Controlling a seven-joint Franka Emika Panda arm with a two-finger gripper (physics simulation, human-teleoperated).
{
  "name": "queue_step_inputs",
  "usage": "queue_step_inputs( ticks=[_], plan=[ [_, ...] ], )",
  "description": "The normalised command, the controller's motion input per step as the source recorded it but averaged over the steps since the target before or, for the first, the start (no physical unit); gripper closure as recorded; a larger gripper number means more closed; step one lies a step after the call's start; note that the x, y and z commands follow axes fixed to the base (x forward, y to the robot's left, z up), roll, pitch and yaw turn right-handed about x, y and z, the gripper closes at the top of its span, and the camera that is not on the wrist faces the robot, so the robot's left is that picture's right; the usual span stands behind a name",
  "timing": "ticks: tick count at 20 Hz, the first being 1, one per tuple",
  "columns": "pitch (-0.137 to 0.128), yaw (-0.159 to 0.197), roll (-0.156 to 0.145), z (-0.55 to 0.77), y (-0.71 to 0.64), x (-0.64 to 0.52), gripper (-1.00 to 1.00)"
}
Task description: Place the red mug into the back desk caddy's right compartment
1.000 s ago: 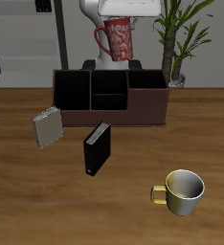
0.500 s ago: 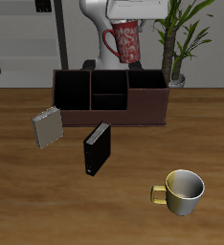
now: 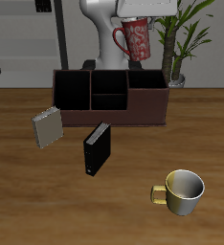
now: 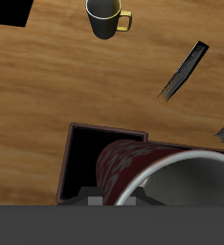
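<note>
The end effector (image 3: 140,21) grips the red mug (image 3: 135,40) above the back desk caddy (image 3: 111,97), near the desk's (image 3: 28,191) back edge.

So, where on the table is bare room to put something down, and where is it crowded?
Bare wood table lies along the front edge, from the near corner up to the yellowish-cream mug. A free strip runs between that mug and the back desk caddy. It is crowded just before the caddy, around the grey book and the upright black book.
</note>
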Motion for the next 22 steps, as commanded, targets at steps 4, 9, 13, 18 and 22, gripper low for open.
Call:
queue_step_inputs(
  ticks=[4,9,13,18,22],
  plan=[
    [0.013,-0.018,-0.001,-0.08,0.15,0.06,1.00],
    [-0.007,-0.014,0.012,-0.10,0.04,0.01,1.00],
    [0.006,-0.031,-0.021,-0.15,-0.05,0.04,1.00],
    [0.027,-0.012,0.003,-0.23,-0.01,0.07,1.00],
    [0.025,-0.019,-0.002,-0.14,0.00,0.05,1.00]
  ],
)
